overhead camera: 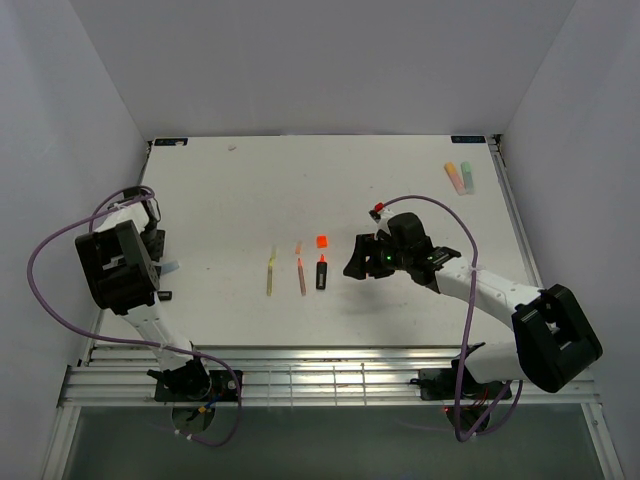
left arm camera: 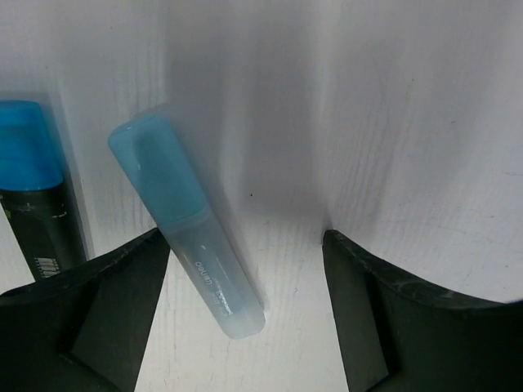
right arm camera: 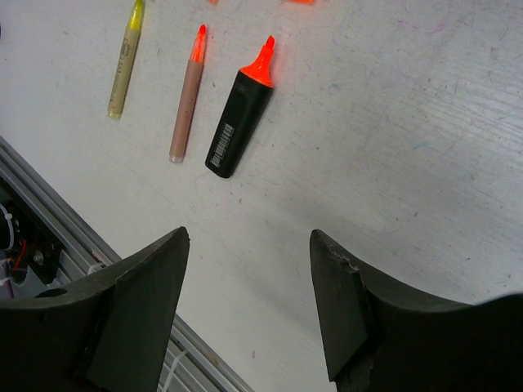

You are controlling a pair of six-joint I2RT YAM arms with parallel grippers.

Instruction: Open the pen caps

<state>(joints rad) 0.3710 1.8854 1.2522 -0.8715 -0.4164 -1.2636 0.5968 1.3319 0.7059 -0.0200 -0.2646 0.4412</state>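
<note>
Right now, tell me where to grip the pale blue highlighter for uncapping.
Grip the clear barrel below its blue cap, from straight above, jaws across its width: it lies flat and slanted between the open jaws, and that leaves the cap free.

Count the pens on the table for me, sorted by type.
Black highlighters: 2 (orange-tipped black highlighter, blue-capped black highlighter)
Slim pens: 2 (yellow slim pen, peach slim pen)
Pastel highlighters: 3 (blue pastel highlighter, orange pastel highlighter, green pastel highlighter)
Total: 7
</note>
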